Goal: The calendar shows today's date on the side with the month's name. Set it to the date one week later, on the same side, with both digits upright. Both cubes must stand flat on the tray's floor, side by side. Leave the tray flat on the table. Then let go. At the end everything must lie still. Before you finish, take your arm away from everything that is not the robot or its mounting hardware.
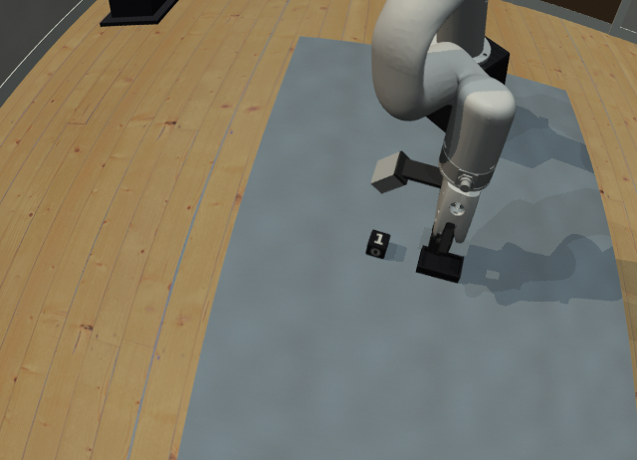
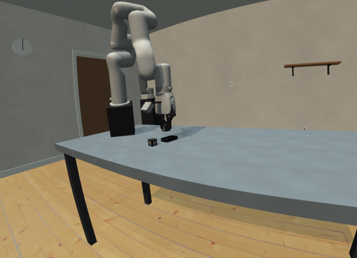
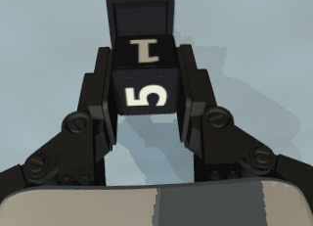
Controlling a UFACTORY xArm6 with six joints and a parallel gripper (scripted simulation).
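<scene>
Black tray (image 1: 438, 273) (image 2: 169, 139) (image 3: 111, 21): set flat on the bench (image 1: 309, 342) (image 2: 230, 157) (image 3: 44, 40), beneath the claw (image 1: 441, 239) (image 2: 165, 129) (image 3: 145, 67); no cube is seen in it, though part is hidden from the top.
Claw: pointed down, pinching a number cube between its two fingers.
Held cube (image 3: 145, 91): kept above the tray, a 1 and a 5 visible, the 1 upside down and the 5 turned sideways in the wrist view.
Grip: taken on two opposite faces, presumably so that the numbered faces are left uncovered and the cube can be lowered squarely between the walls.
Loose cube (image 1: 377, 244) (image 2: 152, 142): left on the bench beside the tray, a 1 on top and a 0 on one side; probably parked there until its half is free.
Month's name: not legible here, so the target date cannot be told.
Next: the held cube should be lowered to one end, room being left for its partner.
Risk: a wall could be caught and the tray tipped or pushed.
</scene>
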